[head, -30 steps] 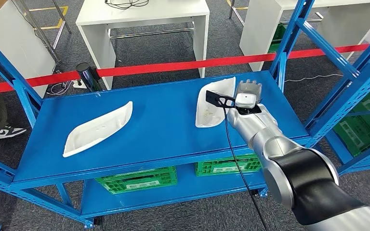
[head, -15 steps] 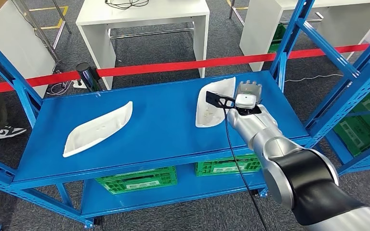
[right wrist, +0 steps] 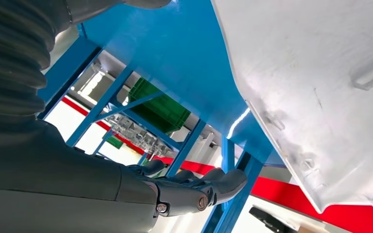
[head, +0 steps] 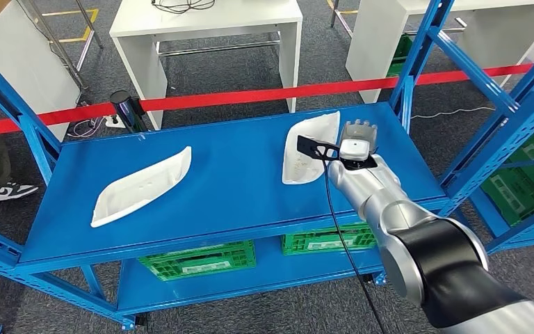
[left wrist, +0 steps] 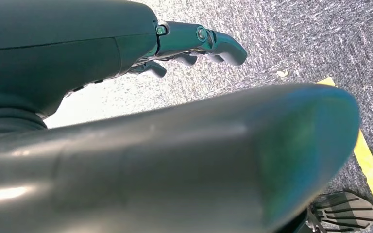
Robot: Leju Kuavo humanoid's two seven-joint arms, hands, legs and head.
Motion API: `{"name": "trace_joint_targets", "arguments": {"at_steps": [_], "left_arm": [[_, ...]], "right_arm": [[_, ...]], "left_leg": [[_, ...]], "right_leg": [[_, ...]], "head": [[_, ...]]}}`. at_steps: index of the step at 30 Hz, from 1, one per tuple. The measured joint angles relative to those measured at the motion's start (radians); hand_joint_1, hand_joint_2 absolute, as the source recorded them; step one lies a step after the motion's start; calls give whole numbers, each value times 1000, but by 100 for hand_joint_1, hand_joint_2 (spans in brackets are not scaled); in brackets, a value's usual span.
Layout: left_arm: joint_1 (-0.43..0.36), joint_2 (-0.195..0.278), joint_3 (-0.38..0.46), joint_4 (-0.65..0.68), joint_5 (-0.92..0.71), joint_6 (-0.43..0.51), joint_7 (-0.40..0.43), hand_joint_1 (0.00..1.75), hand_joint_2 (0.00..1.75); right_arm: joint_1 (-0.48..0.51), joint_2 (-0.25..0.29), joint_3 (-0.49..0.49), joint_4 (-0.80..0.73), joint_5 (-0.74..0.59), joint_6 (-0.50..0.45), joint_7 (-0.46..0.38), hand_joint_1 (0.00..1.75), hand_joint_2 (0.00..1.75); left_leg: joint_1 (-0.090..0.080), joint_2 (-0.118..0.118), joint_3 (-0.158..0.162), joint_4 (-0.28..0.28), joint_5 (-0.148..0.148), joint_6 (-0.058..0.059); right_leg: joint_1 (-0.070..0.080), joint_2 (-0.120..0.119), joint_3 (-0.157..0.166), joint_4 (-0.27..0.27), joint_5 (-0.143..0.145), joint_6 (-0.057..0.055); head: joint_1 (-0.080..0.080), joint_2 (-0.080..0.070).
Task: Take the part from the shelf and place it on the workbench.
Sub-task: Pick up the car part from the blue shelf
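Right of centre, the right hand (head: pixel 359 136), fingers apart and empty, hovers beside the white part (head: pixel 309 147), which looks light, stiff, slick; best gripped along its rim.

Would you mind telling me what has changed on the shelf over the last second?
Very little. The right hand has eased slightly toward the robot beside the right-hand white part. It has not taken hold of anything. Both that part and the left white part lie where they were on the blue shelf, and the left hand hangs over the floor.
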Motion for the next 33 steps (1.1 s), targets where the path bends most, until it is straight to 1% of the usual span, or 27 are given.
{"name": "trace_joint_targets", "arguments": {"at_steps": [7, 12, 19, 33], "left_arm": [[7, 0, 0, 0, 1, 0, 0, 0, 0], [11, 0, 0, 0, 7, 0, 0, 0, 0], [18, 0, 1, 0, 17, 0, -9, 0, 0], [19, 0, 7, 0, 16, 0, -11, 0, 0]], "right_arm": [[7, -4, -7, 0, 2, -14, -10, 0, 175], [7, -4, -8, 0, 8, -15, -17, 0, 175], [6, 0, -8, 0, 16, -11, -24, 0, 175], [0, 4, -8, 0, 18, -4, -20, 0, 175]], "left_leg": [[0, 0, 0, 0, 0, 0], [0, 0, -6, 0, -1, 2], [0, 0, -6, 0, -1, 2], [0, 0, -5, 0, -1, 2]], "right_leg": [[0, 0, 0, 0, 0, 0], [0, 0, 1, 0, 0, 0], [0, 0, 1, 0, 0, 0], [0, 0, 2, -2, 0, 0]], "head": [[0, 0], [0, 0], [0, 0], [0, 0]]}}
